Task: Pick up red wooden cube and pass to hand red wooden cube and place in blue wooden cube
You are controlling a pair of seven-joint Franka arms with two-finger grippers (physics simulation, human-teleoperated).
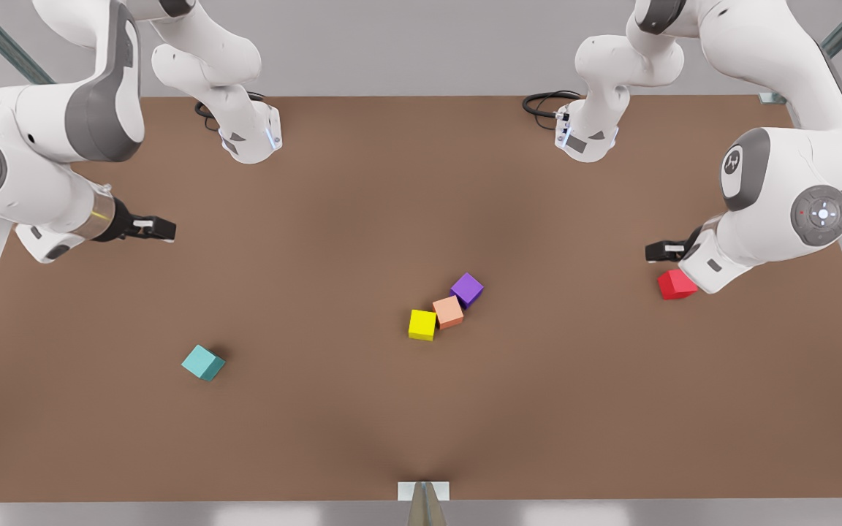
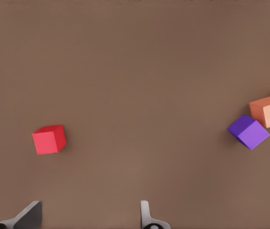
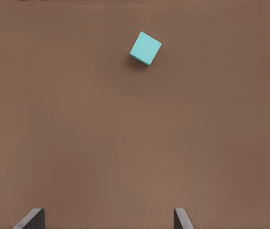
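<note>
The red cube [image 1: 676,284] sits on the counter [image 1: 362,409] at the front view's right, just beside the left hand [image 1: 659,252], which hovers above it with fingers spread and nothing between them. In the left wrist view the cube [image 2: 49,139] lies off to one side of the line between the fingers [image 2: 145,215], not between them, and it is turned at an angle. If the hand drops as it stands, one finger may land on the cube's top or clip an edge and skid it away; a corner grip on a turned cube could let it twist out during the lift.

The right hand [image 1: 150,229] waits at the front view's left, also spread and empty, well apart from the left, so the handover needs both arms to meet mid-counter. A shallow grip there could drop the cube, perhaps onto the purple cube [image 1: 467,289], orange cube [image 1: 449,311] and yellow cube [image 1: 422,324] clustered in the middle.

The blue cube [image 1: 202,362] stands alone, rotated; a red cube set down off-centre or unaligned would likely slide off it
</note>
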